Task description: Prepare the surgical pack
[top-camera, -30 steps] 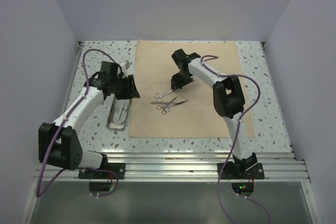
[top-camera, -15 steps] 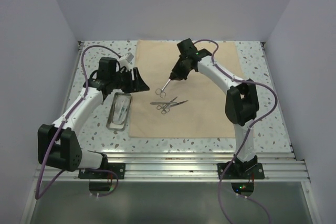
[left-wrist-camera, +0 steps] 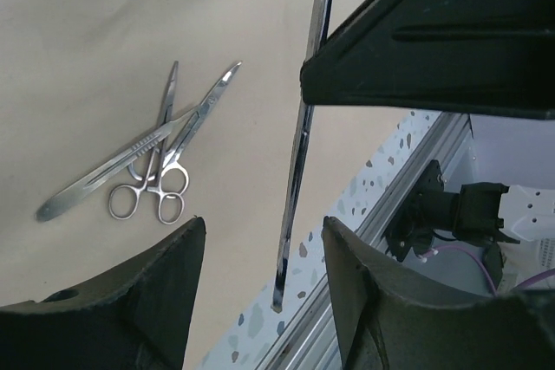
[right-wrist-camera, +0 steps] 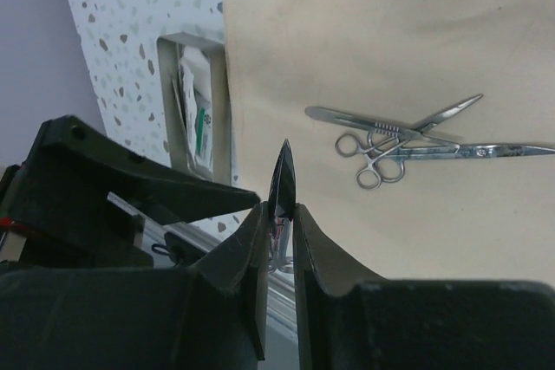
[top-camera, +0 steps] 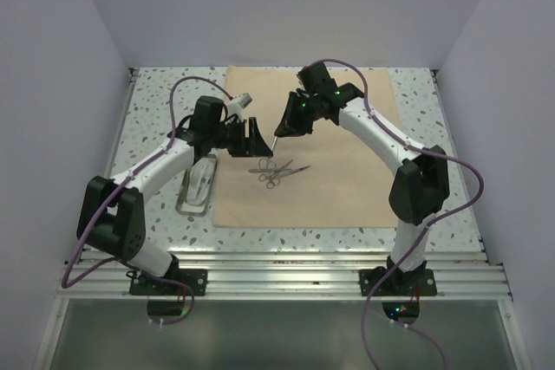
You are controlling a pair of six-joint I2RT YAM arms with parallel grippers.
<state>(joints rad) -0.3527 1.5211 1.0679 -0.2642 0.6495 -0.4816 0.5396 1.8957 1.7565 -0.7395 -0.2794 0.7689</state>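
Speckled table (top-camera: 156,101), plain white walls. Beige cloth (top-camera: 347,188) is lying flat in upper centre of top view. R gripper (top-camera: 289,120) is pinching a slim steel instrument (right-wrist-camera: 283,171), dangling it over mid-cloth, prob. for handover. L gripper (top-camera: 257,140) is waiting just beside, jaws wide. Three loose instruments (top-camera: 277,171) are lying under them; tray (top-camera: 198,184) is sitting at cloth's left edge.

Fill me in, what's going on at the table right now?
The right tool pinches one steel instrument near its pointed end, dangling it above the beige cloth. The left tool is open right beside it, probably for a handover. Other instruments lie crossed on the cloth; the steel tray sits beside the cloth's left edge.
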